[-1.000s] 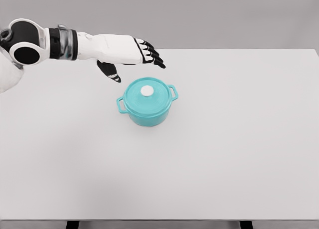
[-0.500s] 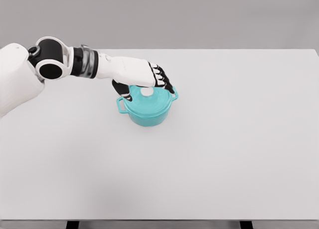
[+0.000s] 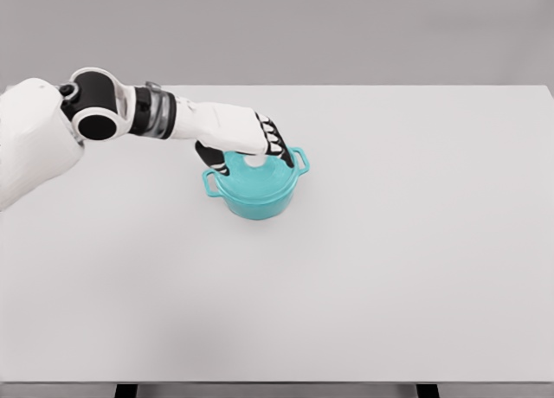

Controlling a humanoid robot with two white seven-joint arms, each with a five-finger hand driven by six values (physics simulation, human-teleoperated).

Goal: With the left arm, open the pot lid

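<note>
White tabletop [image 3: 389, 268] fills most of the head view, with a plain grey wall behind it. Landmark: the teal pot [image 3: 256, 193], which stands upright left of the table's middle, toward the far edge. Its two side handles point left-front and right-rear. The teal lid [image 3: 260, 180] sits closed on the pot. The left hand [image 3: 251, 141] is positioned directly over the lid, palm down, its arm reaching in from the pot's left. The dark-tipped fingers [image 3: 279, 147] curl down around the white knob [image 3: 254, 163] at the lid's centre, thumb on the near-left side. Full closure on the knob cannot be confirmed.
</note>
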